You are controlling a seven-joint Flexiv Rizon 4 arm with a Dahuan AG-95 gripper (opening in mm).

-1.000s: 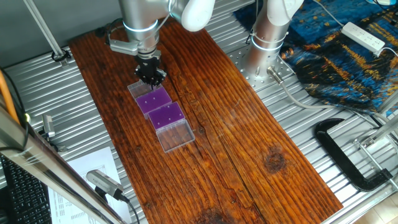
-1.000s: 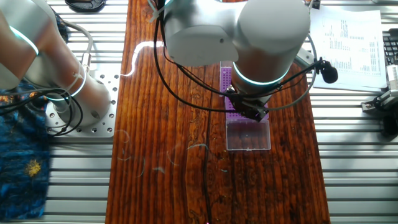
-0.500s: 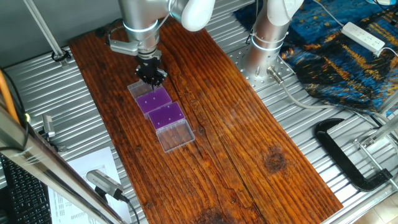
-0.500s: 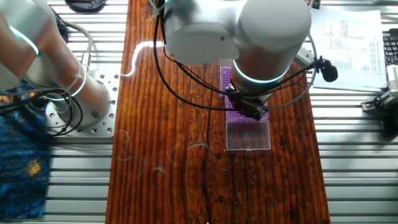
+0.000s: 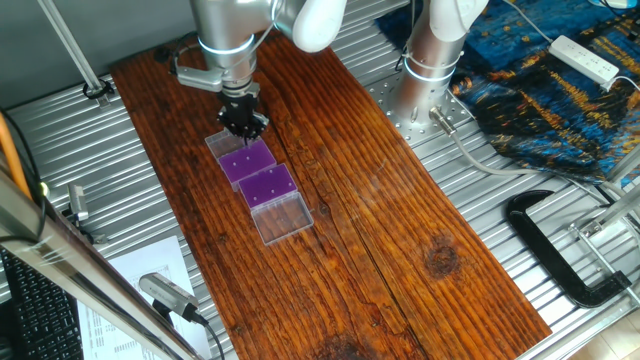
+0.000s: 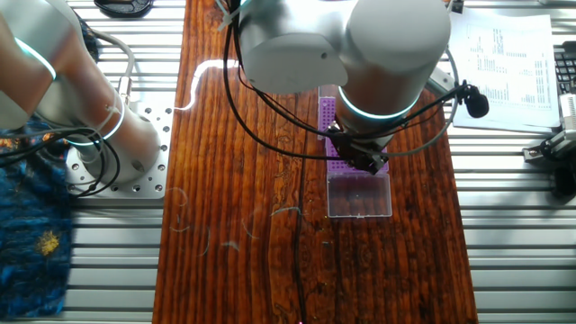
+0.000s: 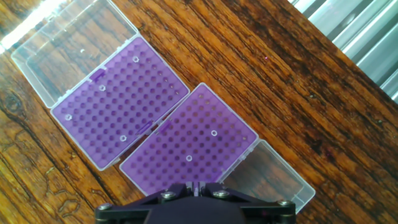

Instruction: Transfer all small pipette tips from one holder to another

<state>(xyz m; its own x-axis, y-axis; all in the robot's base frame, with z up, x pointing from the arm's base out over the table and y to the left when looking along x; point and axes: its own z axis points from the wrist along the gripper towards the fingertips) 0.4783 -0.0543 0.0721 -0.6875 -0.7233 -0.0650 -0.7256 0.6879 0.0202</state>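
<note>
Still since a second ago, the gripper (image 5: 243,122) hovers over the far holder (image 5: 246,159), beside the near holder (image 5: 268,186). Other fixed view: arm hides them. Hand view: fingers together; small pipette tips (image 7: 214,133) dot both racks.

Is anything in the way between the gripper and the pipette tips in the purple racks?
Nothing visible. In the hand view both purple racks lie uncovered, clear lids folded flat to the sides, with the pipette tips exposed from above. The gripper hangs over them.
</note>
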